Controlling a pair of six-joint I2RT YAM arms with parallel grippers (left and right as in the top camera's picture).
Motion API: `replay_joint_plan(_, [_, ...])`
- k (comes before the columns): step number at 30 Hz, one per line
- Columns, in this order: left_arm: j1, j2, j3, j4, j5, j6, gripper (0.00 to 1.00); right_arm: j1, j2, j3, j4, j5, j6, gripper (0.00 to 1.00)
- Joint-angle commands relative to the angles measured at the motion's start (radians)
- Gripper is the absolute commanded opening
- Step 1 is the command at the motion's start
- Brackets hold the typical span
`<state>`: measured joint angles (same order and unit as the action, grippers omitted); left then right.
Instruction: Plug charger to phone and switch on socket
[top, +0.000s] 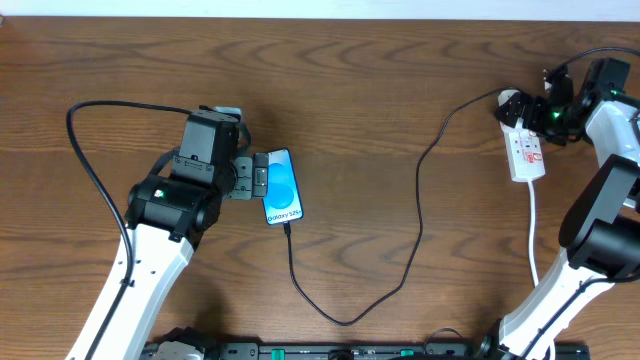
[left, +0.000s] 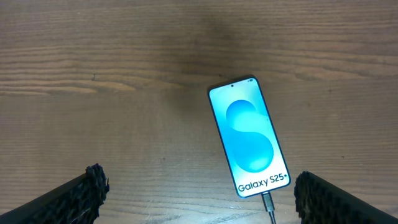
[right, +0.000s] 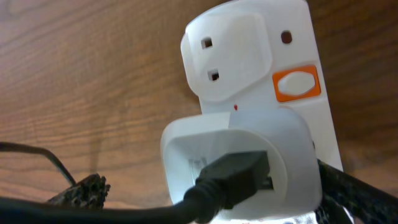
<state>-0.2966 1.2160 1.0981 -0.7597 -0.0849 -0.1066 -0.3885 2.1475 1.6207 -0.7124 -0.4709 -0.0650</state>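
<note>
Hovering at socket (top: 527, 150) far end, right hand (top: 556, 108) stood spread apart, nearer arm; switch (right: 296, 84) lay just ahead along socket's long axis.

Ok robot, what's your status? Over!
Left gripper open by phone. Right gripper open around charger plug at socket. Cable tip in phone. Switch untouched; nothing blocking.

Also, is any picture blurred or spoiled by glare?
Overhead: sharp, evenly lit, no glare. Left wrist: the phone screen is bright but its text reads clearly; soft shadow on the table. Right wrist: the socket is sharp; the charger, near the lens, looks slightly soft.
</note>
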Motion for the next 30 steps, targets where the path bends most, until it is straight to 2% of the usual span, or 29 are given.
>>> replay_joint_plan(1, [-0.002,0.0,0.0,-0.003,-0.013,0.009,0.98,0.008,0.017,0.04,-0.045,-0.025,0.014,0.99])
replay_joint_plan(16, [-0.002,0.0,0.0,-0.003,-0.013,0.009,0.98,0.009,0.017,0.056,-0.066,-0.011,0.005,0.99])
replay_joint_plan(30, [-0.002,0.0,0.0,-0.003,-0.013,0.009,0.98,0.011,0.017,0.053,-0.082,-0.089,0.005,0.99])
